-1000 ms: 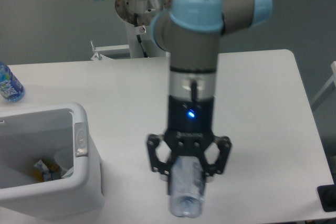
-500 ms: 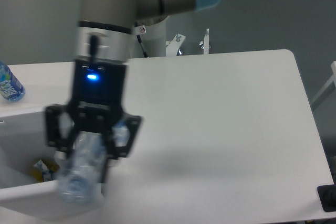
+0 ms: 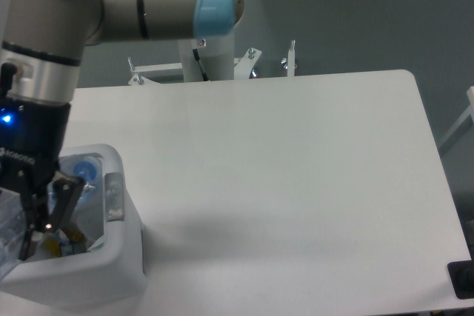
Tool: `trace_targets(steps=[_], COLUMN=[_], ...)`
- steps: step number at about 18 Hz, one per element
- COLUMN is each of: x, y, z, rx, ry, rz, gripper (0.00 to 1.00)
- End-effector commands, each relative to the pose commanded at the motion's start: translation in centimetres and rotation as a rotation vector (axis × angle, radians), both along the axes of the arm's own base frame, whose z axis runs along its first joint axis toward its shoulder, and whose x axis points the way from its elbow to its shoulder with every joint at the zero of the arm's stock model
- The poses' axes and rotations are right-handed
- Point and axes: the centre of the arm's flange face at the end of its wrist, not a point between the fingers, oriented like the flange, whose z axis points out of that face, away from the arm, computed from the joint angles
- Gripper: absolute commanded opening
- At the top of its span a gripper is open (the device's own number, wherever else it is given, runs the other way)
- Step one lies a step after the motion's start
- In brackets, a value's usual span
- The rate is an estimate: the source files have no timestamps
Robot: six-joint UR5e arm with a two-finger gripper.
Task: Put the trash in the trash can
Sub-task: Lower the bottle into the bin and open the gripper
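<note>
The white trash can [image 3: 111, 275] stands at the table's front left corner, its grey latch [image 3: 112, 196] on the right wall. My gripper [image 3: 26, 231] hangs over the can's opening, partly cut off by the left frame edge. It is shut on the crushed clear bottle [image 3: 9, 233], which lies tilted between the fingers with its blue end [image 3: 85, 170] up by the can's far rim. A scrap of the crumpled wrapper [image 3: 68, 245] shows inside the can, below the fingers.
The white table [image 3: 296, 183] spreads to the right of the can. The arm's base and mounting brackets [image 3: 215, 64] stand behind the table's back edge. The upright water bottle is hidden behind the arm.
The arm has swung left from the table's front middle, carrying the crushed bottle, and now holds it over the trash can's opening.
</note>
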Motion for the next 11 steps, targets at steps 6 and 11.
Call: trace_targets(steps=[6, 11], x=[-2.7, -10.8], y=[-1.3, -4.9], z=[1.1, 1.9], rx=[0.010, 0.012], ry=[0.019, 0.025], rz=[0.040, 0.168], gripper=[1.00, 1.00])
